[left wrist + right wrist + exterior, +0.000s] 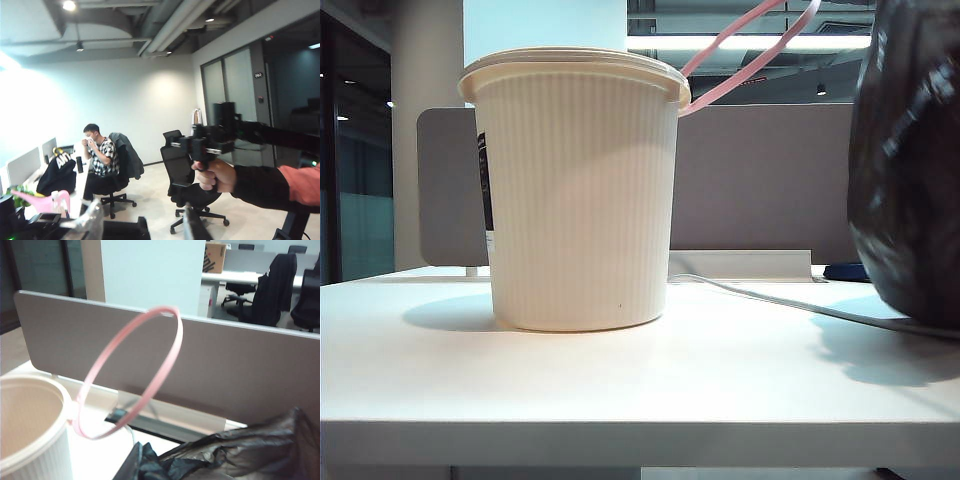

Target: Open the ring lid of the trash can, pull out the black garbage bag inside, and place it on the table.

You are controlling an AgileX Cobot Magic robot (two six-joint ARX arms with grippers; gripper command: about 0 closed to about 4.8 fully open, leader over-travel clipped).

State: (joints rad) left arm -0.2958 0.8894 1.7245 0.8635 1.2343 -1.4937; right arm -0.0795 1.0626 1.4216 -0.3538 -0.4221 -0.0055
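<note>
Trash can [578,190]: stands upright on the table [620,390], toward its left half, well back from the front edge.
Ring lid [131,371]: swung open, tilted up behind the can's rim, attached at the can's right side.
Garbage bag [908,150]: black, crumpled, at the right edge of the table; it hangs just above the top.
Cable [790,303]: grey, lies across the table behind the can toward the bag.
Left gripper [142,222]: lifted and facing the office room, fingers apart, nothing between them.
Right gripper: above the bag, one fingertip seen at the bag's left edge; closed together; it grips the bag.
</note>
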